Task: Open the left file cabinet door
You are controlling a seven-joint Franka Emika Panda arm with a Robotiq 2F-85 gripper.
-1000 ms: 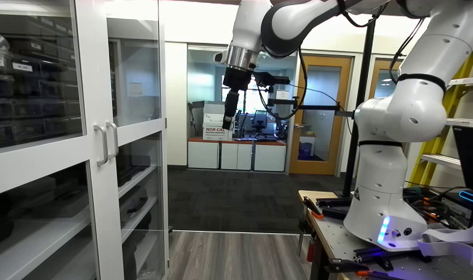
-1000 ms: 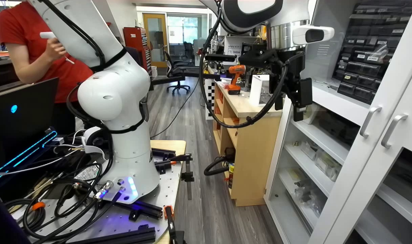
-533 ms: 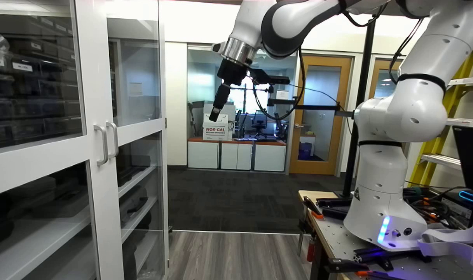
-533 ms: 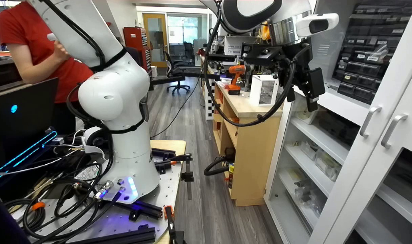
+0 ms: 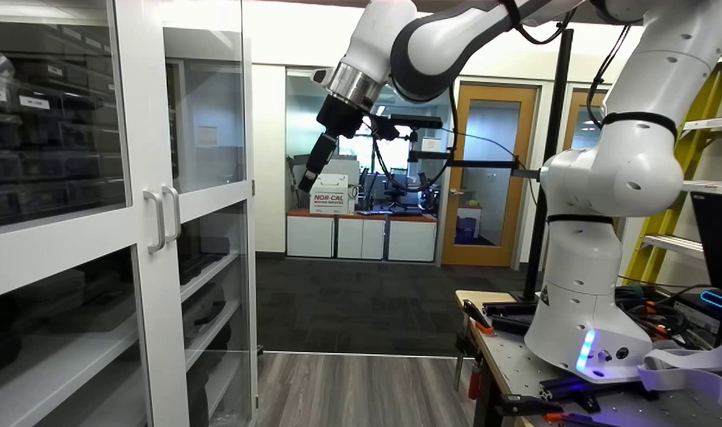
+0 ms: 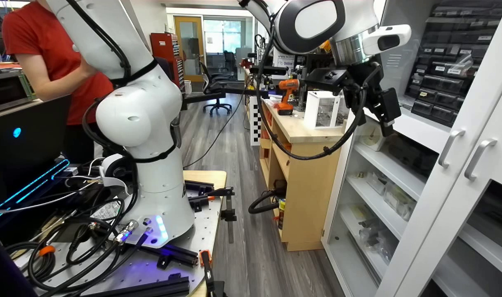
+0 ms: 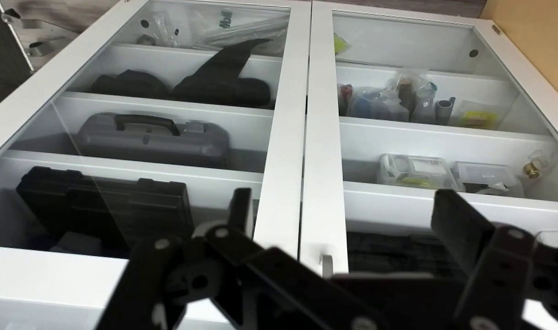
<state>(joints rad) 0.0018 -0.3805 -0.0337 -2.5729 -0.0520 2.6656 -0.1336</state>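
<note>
A white cabinet has two glass doors, both closed. The left door (image 6: 368,177) is the one beside the wooden counter; it also shows in the wrist view (image 7: 322,151) and in an exterior view (image 5: 55,228). Its grey handle (image 6: 451,148) stands at the doors' meeting edge and shows in an exterior view (image 5: 154,221). In the wrist view only the handle's end (image 7: 327,265) shows; the gripper hides the rest. My black gripper (image 7: 343,197) is open and empty. It hangs tilted toward the cabinet, apart from the handle, in both exterior views (image 5: 307,182) (image 6: 374,124).
The right door (image 7: 285,151) has its own handle (image 6: 479,159). A wooden counter (image 6: 312,185) with an orange drill (image 6: 287,97) stands beside the cabinet. A cable (image 6: 312,156) hangs from the wrist. A person in red (image 6: 53,62) stands behind the arm.
The gripper has moved toward the cabinet and tilted so that its fingers point more toward the doors. The upper arm has shifted slightly. The doors have not moved.
</note>
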